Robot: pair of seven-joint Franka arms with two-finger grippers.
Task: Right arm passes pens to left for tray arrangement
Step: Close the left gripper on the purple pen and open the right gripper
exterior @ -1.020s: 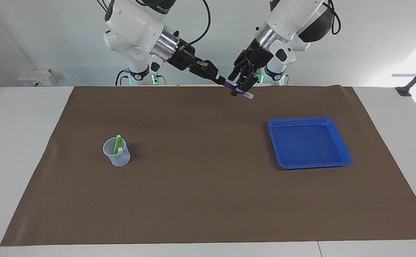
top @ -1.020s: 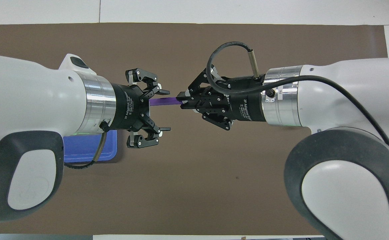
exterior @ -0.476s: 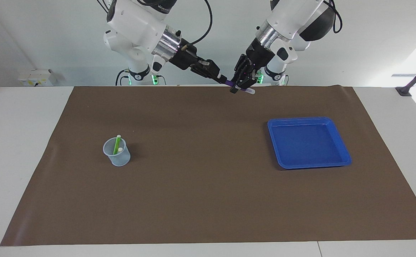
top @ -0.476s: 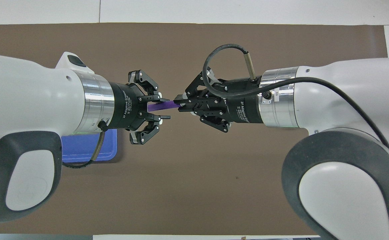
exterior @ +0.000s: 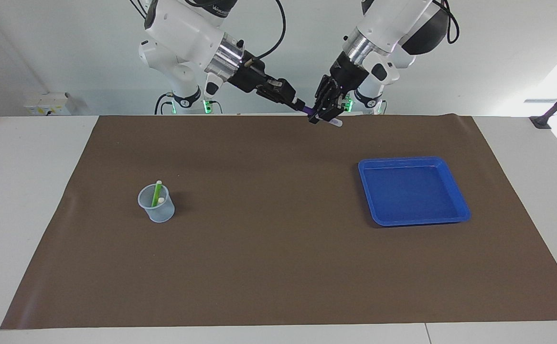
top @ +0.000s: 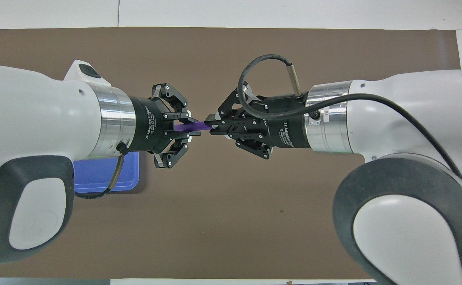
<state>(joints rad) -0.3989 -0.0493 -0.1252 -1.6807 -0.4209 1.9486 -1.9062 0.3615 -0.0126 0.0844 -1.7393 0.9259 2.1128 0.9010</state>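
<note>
Up in the air over the middle of the brown mat, the purple pen (exterior: 317,116) spans between both my hands, tilted slightly, whitish end (exterior: 336,123) poking out past my left hand. My right hand (exterior: 299,104) is clenched on one end of it. My left hand (exterior: 323,116) has its fingers drawn in around the other end; it looks like it is gripping, both holding at once. Handover step, mid-transfer, first pen of three by my reckoning.

Next call: right hand lets go and backs off along the pen's line, then left hand carries it to the blue tray (exterior: 459,201), which sits on the worktop toward the left arm's end with nothing in it. Risk: releasing before the left grip is firm drops the pen.

Green pen (exterior: 155,193) stands in the translucent cup (exterior: 156,210) toward the right arm's end, another whitish tip (exterior: 161,200) beside it, colour hidden.
</note>
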